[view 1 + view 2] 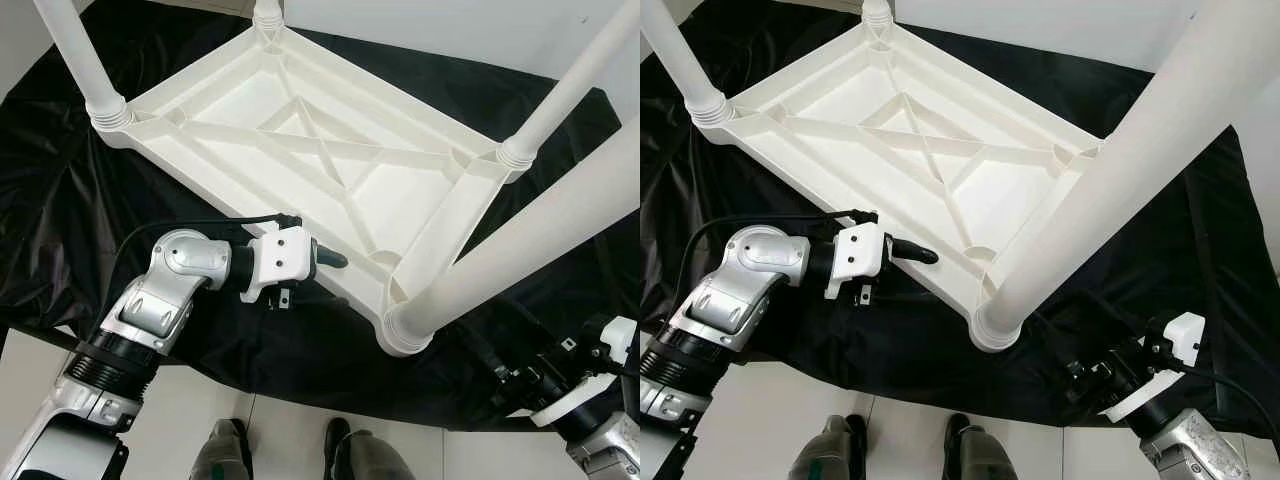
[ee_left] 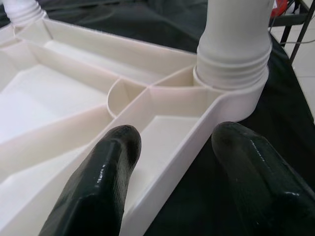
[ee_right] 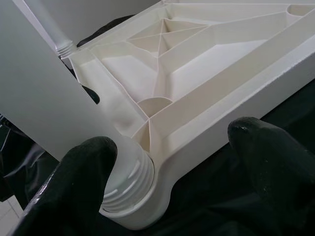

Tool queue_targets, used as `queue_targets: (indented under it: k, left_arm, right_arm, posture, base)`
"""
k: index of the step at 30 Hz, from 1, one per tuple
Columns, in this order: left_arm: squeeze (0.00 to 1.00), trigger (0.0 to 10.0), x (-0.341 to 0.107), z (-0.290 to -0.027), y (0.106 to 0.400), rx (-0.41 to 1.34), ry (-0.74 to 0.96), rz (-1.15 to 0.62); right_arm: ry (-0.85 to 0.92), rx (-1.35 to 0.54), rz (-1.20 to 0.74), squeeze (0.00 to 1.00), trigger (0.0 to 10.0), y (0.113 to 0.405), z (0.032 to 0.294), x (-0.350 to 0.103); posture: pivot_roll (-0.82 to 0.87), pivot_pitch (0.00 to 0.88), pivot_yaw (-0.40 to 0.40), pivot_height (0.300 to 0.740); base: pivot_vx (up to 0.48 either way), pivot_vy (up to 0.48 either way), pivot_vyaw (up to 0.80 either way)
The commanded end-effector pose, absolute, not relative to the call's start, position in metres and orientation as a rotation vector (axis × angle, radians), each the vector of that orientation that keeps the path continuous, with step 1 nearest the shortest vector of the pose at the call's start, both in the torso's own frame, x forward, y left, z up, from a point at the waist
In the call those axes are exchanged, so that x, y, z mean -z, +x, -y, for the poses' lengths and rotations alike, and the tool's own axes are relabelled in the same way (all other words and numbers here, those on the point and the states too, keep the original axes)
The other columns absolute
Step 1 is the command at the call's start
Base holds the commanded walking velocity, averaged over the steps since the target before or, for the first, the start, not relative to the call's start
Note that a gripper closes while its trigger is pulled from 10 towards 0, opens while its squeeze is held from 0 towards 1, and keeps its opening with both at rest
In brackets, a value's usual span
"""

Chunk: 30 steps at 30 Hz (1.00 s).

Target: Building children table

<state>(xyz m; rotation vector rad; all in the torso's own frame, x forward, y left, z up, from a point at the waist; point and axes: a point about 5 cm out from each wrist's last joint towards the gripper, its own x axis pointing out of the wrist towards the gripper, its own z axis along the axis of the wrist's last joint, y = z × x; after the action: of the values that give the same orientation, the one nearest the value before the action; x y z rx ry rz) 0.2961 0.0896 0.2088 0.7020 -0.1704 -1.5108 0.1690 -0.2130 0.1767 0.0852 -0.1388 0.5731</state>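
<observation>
— So where did the table top (image 1: 300,150) lie from the two grippers?

— It lay upside down on the black cloth (image 1: 60,190), ribs upward, its long axis running from the cloth's far left corner toward the near right. All four legs looked seated in their corner sockets. The near-right leg (image 1: 520,240) rose from the corner closest to the robot, slanting up and to the right.

— Which arm was nearer to it?

— The left gripper (image 1: 325,258) sat at the near long rim, just left of that corner. Its fingers (image 2: 98,182) were parted, one over the inside of the rim, the other outside above the cloth, clamping nothing. Whether a finger touched the rim could not be told.

— And the other?

— The right gripper (image 1: 1090,375) hung low over the cloth's near edge, right of the same corner. Its fingers (image 3: 275,162) were spread wide, pointed at the threaded socket base (image 3: 128,187), holding nothing. Judged from that, the next move turned on this near corner, likely tightening or lifting there.
</observation>
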Motion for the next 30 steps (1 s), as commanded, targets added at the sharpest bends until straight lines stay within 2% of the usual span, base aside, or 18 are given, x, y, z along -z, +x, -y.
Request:
queue_targets:
  k: [1, 10, 14, 21, 29, 30]
  left_arm:
    - [0.0, 10.0, -0.209, -0.089, 0.299, 1.449, 0.702, 0.192]
    - [0.0, 10.0, -0.18, -0.079, 0.307, 1.459, 0.819, 0.115]
    - [0.0, 10.0, -0.174, -0.067, 0.324, 1.343, 0.917, 0.137]
    - [0.0, 10.0, -0.184, -0.057, 0.34, 1.268, 0.926, 0.171]
    - [0.0, 10.0, -0.177, -0.06, 0.342, 1.302, 0.943, 0.114]
    - [0.0, 5.1, -0.175, -0.062, 0.342, 1.309, 0.936, 0.102]
  right_arm:
    - [0.086, -0.579, 0.137, 0.0, 10.0, 0.166, 0.213, -0.175]
    - [0.076, -0.575, 0.163, 0.0, 10.0, 0.168, 0.212, -0.179]
    - [0.082, -0.556, 0.177, 0.0, 10.0, 0.167, 0.211, -0.179]
    - [0.091, -0.544, 0.186, 0.0, 10.0, 0.166, 0.208, -0.178]
    - [0.092, -0.533, 0.185, 0.0, 10.0, 0.164, 0.209, -0.176]
    - [0.092, -0.532, 0.184, 0.0, 10.0, 0.164, 0.209, -0.176]
  posture:
    - [-0.03, 0.249, -0.02, 0.74]
    - [-0.04, 0.241, 0.0, 0.74]
    - [-0.06, 0.236, 0.018, 0.74]
    - [-0.07, 0.237, 0.031, 0.74]
    - [-0.07, 0.237, 0.035, 0.74]
    - [-0.07, 0.236, 0.036, 0.74]
  base:
    - [0.0, 0.0, 0.0]
    - [0.0, 0.0, 0.0]
    - [0.0, 0.0, 0.0]
    - [0.0, 0.0, 0.0]
    - [0.0, 0.0, 0.0]
    - [0.0, 0.0, 0.0]
